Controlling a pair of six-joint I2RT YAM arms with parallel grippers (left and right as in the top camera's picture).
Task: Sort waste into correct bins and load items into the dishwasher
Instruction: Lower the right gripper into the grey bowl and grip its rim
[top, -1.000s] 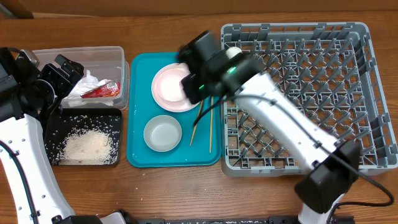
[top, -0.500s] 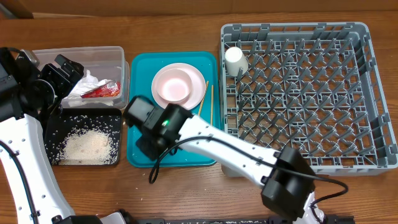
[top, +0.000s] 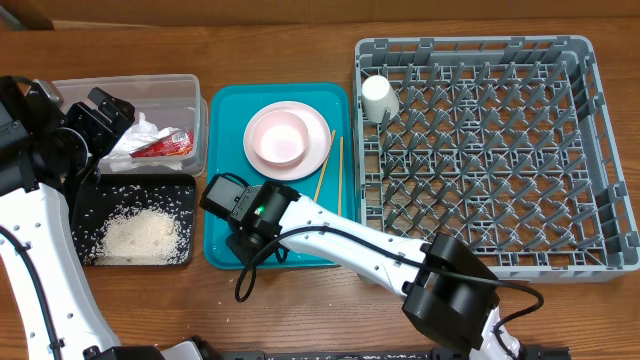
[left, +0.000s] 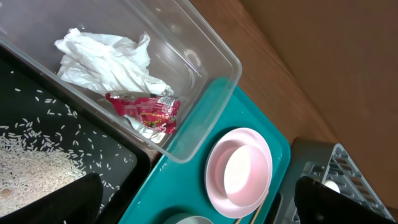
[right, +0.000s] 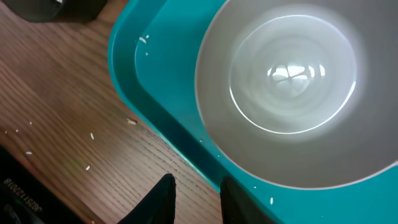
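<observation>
Right of the teal tray, hard against it: the dish rack, white cup in its far tray-side corner. Over the tray's near-left part: right gripper. Hangs at the tray's outer rim, fingers slightly parted, holding nothing. Just ahead of it, inside the tray: grey-green bowl, upright, round, no axis to match. Left of the tray: left gripper, spread wide, empty, farther off.

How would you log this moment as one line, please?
right gripper: close above grey-green bowl on teal tray | left gripper: open near clear tub | rack: cup loaded
</observation>
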